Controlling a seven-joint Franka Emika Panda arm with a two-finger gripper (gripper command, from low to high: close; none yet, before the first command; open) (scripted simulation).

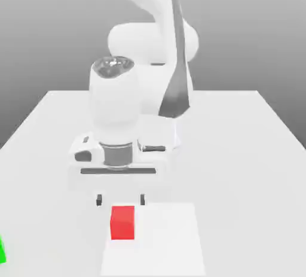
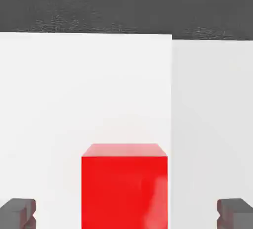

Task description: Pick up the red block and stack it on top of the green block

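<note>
One red block on white table, seen close in hand view. One green block, cut by exterior view's left edge. One white robot arm. One gripper, two dark fingertips spread wide. One paler square patch on tabletop.

The light is bright and even; the white surface shows almost no shadows, and a pale glare lies on the red block.
</note>
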